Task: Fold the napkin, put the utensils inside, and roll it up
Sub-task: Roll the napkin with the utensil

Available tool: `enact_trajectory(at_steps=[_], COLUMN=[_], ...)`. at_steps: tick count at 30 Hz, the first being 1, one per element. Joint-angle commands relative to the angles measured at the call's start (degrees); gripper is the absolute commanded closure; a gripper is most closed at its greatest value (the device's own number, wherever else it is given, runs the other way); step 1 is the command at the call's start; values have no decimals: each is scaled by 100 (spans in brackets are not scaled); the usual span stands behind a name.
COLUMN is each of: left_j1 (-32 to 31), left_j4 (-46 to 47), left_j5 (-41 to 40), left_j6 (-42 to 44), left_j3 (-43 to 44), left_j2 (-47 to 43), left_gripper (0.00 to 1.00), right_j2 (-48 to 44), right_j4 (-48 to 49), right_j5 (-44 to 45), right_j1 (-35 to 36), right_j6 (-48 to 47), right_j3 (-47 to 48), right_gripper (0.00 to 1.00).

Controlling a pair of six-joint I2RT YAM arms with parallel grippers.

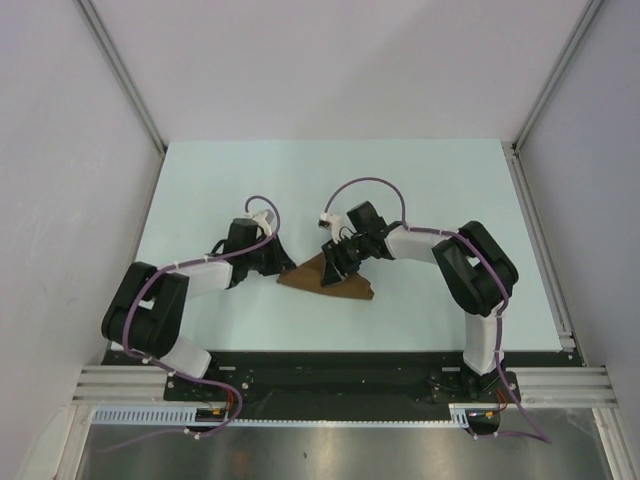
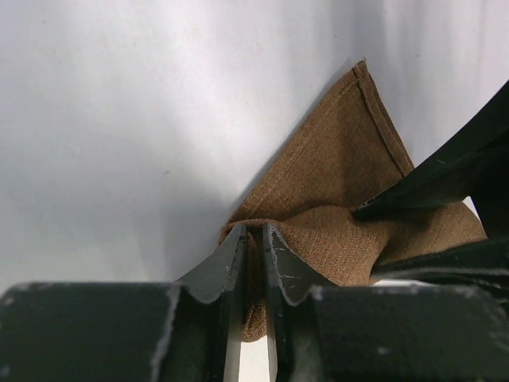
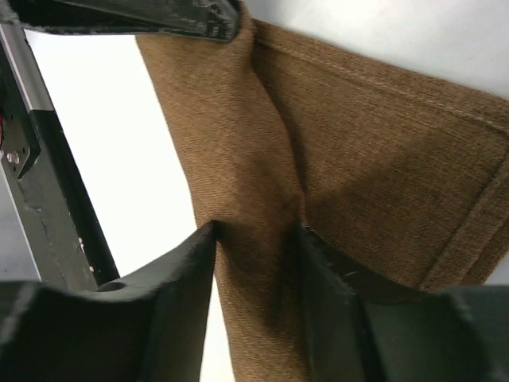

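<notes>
The brown napkin (image 1: pixel 340 280) lies bunched in a rough triangle on the table's near middle, between both arms. My left gripper (image 1: pixel 281 266) is shut on the napkin's left corner; in the left wrist view the cloth (image 2: pixel 334 183) is pinched between the two fingers (image 2: pixel 253 239). My right gripper (image 1: pixel 331 270) is partly open around a fold of the napkin near its top; in the right wrist view a band of cloth (image 3: pixel 262 263) runs between its fingers. The fork and the dark-handled utensil are out of view.
The pale table (image 1: pixel 330 180) is bounded by grey walls at left, right and back. The arm bases stand on a black rail (image 1: pixel 330 375) at the near edge.
</notes>
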Motion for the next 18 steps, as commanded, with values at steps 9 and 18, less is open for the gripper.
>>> enact_trajectory(at_steps=[9,18], left_j1=[-31,-31], left_j4=[-64,-187], left_j5=[203,194], left_j6=[124,124], left_j3=[362,538], left_j2=[359,500], left_gripper=[84,85], right_j2=[-1374,-1623], right_j4=[-140,361], right_j5=[2134,3453], right_j1=[510,1556], right_j6=[-365,-1174], right_j3=[-277,-656], right_gripper=[36,35])
